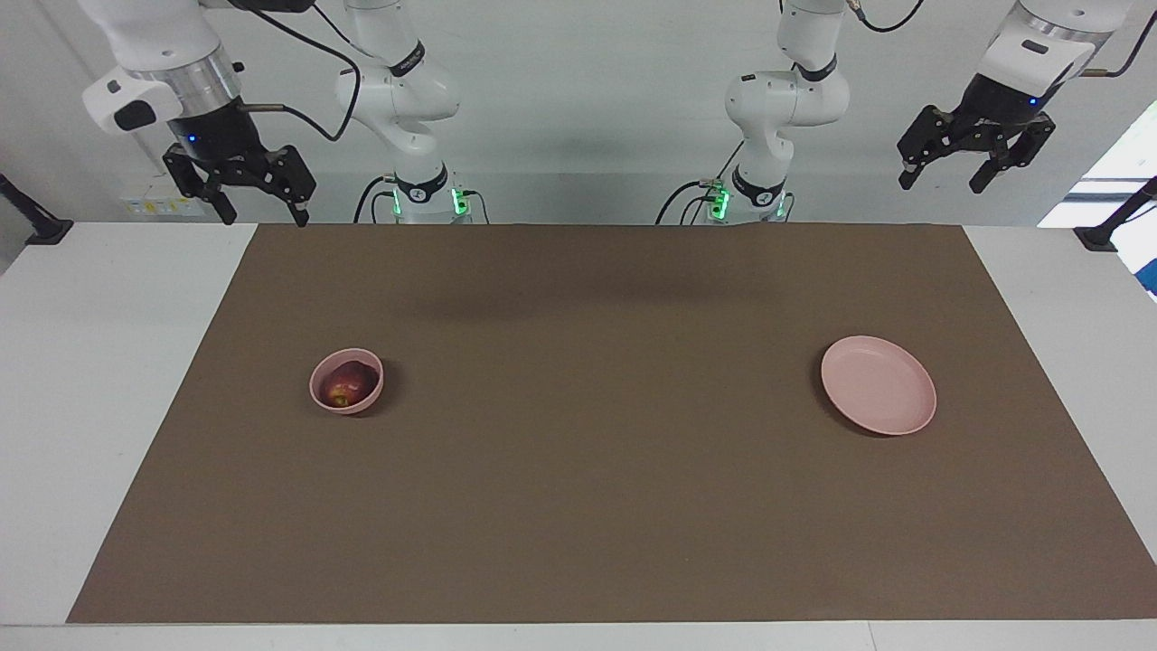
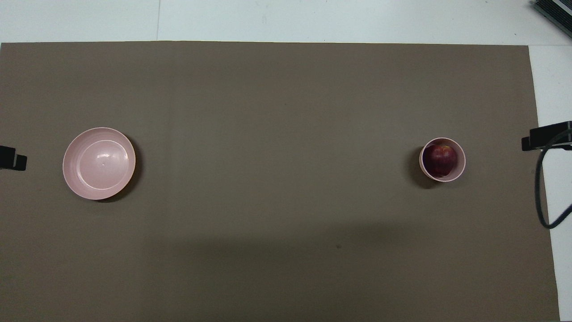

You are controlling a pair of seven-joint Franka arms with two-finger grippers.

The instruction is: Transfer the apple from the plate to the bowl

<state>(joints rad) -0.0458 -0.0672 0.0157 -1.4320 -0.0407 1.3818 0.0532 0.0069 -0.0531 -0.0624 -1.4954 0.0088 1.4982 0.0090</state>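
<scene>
The dark red apple (image 1: 347, 383) (image 2: 440, 159) lies inside the small deep pink bowl (image 1: 323, 399) (image 2: 461, 161), toward the right arm's end of the brown mat. The wide pale pink plate (image 1: 878, 384) (image 2: 98, 163) sits bare toward the left arm's end. My right gripper (image 1: 262, 215) hangs open and empty, raised over the table's edge by the robots, clear of the bowl. My left gripper (image 1: 945, 181) hangs open and empty, raised high at the left arm's end, clear of the plate. My right gripper shows in the overhead view.
A brown mat (image 1: 597, 506) (image 2: 286, 112) covers most of the white table. Black clamp mounts (image 2: 547, 136) (image 2: 12, 158) stand at both ends of the table, and a cable (image 2: 543, 192) loops at the right arm's end.
</scene>
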